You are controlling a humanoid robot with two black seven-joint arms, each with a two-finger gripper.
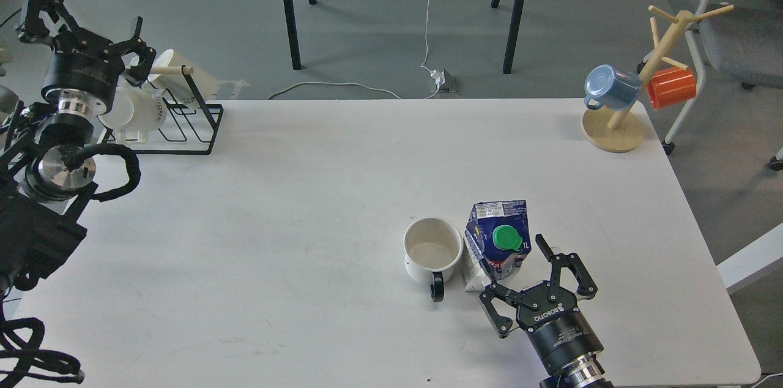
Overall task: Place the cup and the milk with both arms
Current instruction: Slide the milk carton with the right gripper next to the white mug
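The cup (432, 251), a white mug with a cream inside and a black loop handle turned toward me, stands upright on the white table (306, 204), right of centre near the front. The milk (497, 245), a dark blue and white carton with a green cap, stands touching the cup's right side and leans a little. My right gripper (514, 270) is open just in front and to the right of the carton, its fingers beside the carton's near corner, not closed on it. My left gripper (142, 48) is open at the far left, by the rack of white mugs, holding nothing.
A black wire rack (196, 125) with all-white mugs (137, 112) stands at the back left corner. A wooden mug tree (615, 125) at the back right holds a blue cup (608, 87) and an orange cup (671, 87). The table's right edge lies close to my right arm.
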